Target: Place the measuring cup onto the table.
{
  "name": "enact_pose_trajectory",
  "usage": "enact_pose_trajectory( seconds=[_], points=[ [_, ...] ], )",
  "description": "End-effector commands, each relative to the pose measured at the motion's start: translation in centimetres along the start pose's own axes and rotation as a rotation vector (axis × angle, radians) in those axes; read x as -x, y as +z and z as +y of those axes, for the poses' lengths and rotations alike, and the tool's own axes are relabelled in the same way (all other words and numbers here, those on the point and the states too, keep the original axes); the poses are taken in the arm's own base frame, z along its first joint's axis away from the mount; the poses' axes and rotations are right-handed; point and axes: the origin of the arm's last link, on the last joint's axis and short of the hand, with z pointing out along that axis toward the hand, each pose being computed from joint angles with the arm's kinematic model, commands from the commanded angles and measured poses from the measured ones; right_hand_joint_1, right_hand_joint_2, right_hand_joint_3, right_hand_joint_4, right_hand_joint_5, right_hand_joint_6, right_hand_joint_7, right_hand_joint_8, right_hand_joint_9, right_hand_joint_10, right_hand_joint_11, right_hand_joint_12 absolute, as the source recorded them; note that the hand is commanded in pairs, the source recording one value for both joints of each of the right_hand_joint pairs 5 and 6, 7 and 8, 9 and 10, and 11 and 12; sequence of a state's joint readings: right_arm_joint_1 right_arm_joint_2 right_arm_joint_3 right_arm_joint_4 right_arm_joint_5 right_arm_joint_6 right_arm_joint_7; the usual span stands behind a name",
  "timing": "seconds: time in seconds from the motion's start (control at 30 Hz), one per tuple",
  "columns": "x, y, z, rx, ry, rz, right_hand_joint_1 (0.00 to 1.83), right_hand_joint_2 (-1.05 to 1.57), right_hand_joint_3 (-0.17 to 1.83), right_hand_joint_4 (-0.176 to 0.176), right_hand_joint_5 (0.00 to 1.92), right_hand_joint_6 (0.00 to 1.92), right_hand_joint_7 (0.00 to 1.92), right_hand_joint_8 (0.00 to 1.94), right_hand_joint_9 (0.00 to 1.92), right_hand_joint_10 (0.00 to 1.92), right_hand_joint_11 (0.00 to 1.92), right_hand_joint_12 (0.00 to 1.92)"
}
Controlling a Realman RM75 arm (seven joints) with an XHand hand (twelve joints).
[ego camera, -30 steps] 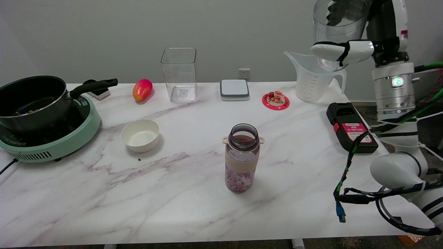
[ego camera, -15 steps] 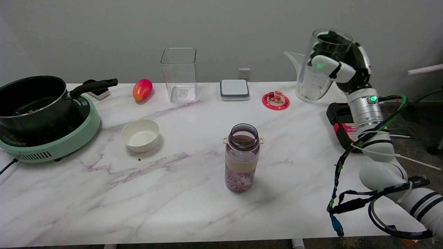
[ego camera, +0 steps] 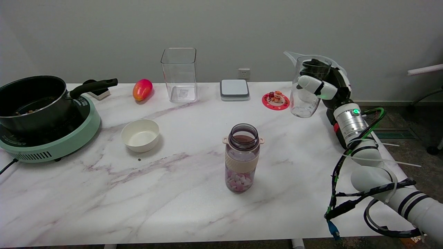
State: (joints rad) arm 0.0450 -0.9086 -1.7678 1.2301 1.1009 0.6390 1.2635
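Observation:
My right hand [ego camera: 323,86] grips a clear measuring cup [ego camera: 306,93] from its right side, fingers wrapped around the upper wall. The cup is upright with a slight tilt. Its base hovers at or just above the marble table [ego camera: 173,193] near the far right, right of the red coaster; I cannot tell if it touches. Right behind the cup stands a translucent spouted jug [ego camera: 290,55], mostly hidden by the cup and hand.
A candy-filled bottle [ego camera: 242,157] stands mid-table. A red coaster with a figurine [ego camera: 276,100], a grey box [ego camera: 234,90], a clear square container [ego camera: 179,74] and a mango [ego camera: 142,89] line the back. White bowl [ego camera: 140,135] and pot [ego camera: 31,100] on a green cooker [ego camera: 52,141] at left. Black device [ego camera: 337,136] under my forearm.
My right hand has come down from high at the upper right, carrying the cup down and slightly left to table level in front of the jug.

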Motion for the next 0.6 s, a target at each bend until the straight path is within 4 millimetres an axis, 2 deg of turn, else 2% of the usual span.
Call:
enact_pose_trajectory(
  seconds=[0.03, 0.33, 0.5, 0.6],
  points=[
    [0.6, 0.2, 4.3, 0.060, -0.041, 0.019, 1.32, 1.32, 0.31, 0.000, 1.64, 1.64, 1.48, 1.48, 1.40, 1.40, 1.26, 1.26],
    [0.7, -0.5, 5.9, 0.070, -0.020, 0.079, 1.23, 1.46, 0.25, 0.000, 1.69, 1.69, 1.52, 1.52, 1.42, 1.42, 1.28, 1.28],
    [1.1, 0.3, 6.3, 0.075, -0.026, 0.077, 1.21, 1.49, 0.24, 0.000, 1.69, 1.69, 1.52, 1.52, 1.42, 1.42, 1.29, 1.29],
    [2.3, 1.0, 5.9, 0.061, -0.025, 0.045, 1.20, 1.50, 0.24, 0.000, 1.68, 1.68, 1.52, 1.52, 1.42, 1.42, 1.28, 1.28]
  ],
)
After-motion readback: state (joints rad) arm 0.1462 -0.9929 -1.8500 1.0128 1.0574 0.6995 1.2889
